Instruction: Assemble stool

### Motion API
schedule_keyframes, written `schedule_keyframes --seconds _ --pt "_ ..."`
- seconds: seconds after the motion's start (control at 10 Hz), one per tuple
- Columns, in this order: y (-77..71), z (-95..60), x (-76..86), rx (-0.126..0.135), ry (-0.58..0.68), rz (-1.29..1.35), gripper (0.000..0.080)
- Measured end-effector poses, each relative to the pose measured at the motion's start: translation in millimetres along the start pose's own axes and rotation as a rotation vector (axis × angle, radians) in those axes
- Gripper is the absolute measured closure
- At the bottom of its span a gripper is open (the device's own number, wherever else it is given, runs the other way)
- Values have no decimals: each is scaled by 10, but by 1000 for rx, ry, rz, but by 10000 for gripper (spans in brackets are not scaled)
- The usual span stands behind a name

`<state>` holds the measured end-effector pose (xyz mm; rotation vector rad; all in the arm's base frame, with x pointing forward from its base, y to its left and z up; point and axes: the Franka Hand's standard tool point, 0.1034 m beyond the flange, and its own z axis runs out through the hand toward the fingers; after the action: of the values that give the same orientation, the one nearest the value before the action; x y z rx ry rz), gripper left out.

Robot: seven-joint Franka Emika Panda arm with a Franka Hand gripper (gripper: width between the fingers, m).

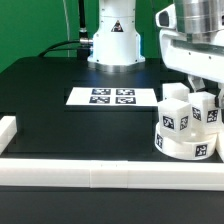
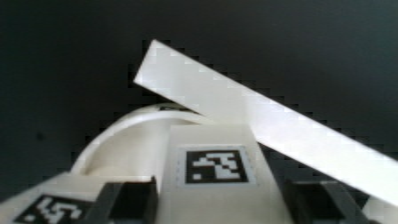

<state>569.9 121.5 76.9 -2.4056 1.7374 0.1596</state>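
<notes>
In the exterior view, the round seat (image 1: 186, 141) lies on the black worktop (image 1: 60, 110) at the exterior view's right, close to the white bar (image 1: 110, 178) at the front edge. Blocky legs (image 1: 176, 103) stand up from its top face, so several legs seem already mounted. The gripper (image 1: 203, 88) comes from above onto one leg (image 1: 205, 108); whether the fingers clench it, I cannot tell here. The marker board (image 1: 112, 97) lies apart, in the middle. In the wrist view, the tagged leg (image 2: 217, 165) sits between the dark fingers (image 2: 121, 204), over the curved seat (image 2: 125, 140); contact is unclear. I judge the step is screwing this leg in; next needs turning it while staying upright.
</notes>
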Motion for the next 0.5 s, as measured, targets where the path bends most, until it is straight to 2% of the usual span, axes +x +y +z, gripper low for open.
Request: schedule_keyframes --seconds 0.5 --pt "-24 -4 -22 16 -28 353 459"
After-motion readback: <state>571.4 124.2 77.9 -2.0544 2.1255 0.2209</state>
